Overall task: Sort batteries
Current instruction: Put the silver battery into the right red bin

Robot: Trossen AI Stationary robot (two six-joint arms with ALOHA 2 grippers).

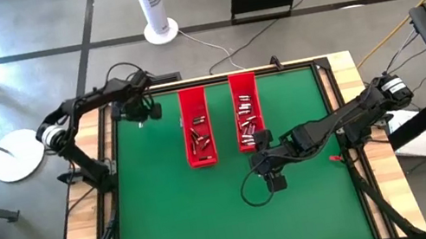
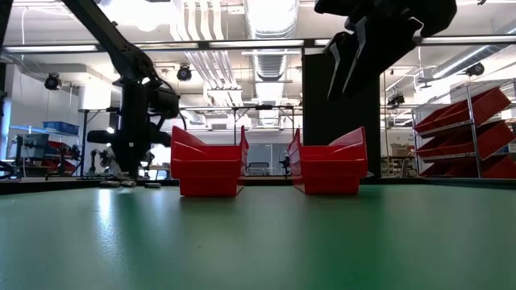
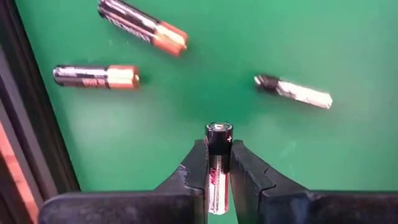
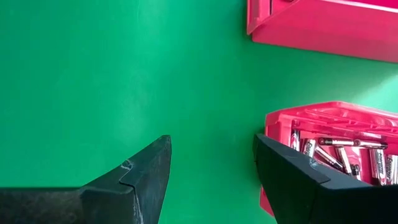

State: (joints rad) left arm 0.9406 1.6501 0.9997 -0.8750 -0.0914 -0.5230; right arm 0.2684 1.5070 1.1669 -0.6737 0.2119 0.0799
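Observation:
My left gripper [image 3: 218,152] stands at the table's far left corner [image 1: 140,115], pointing down, shut on a silver-and-black battery [image 3: 218,140]. On the green mat below it lie three loose batteries: two black ones with copper ends [image 3: 143,28] [image 3: 96,76] and a silvery one [image 3: 293,91]. Two long red trays [image 1: 185,124] [image 1: 234,98] hold several batteries each. My right gripper [image 4: 211,162] hangs open above the mat at the near end of the right-hand tray [image 4: 336,124], with nothing between its fingers. My left gripper pinches the battery's round body [image 3: 218,163] between its two fingers. The fingers come from above and lie across the battery. The battery lies roughly level, and its capped end [image 3: 219,129] sticks out sideways from the fingertips, apparently clear of the mat.
The mat's dark raised frame [image 3: 25,124] runs close beside the loose batteries. The left-hand tray [image 2: 208,165] stands to the right of my left gripper [image 2: 129,169]. The near half of the mat [image 1: 212,216] is bare green, crossed by a black cable loop [image 1: 254,190].

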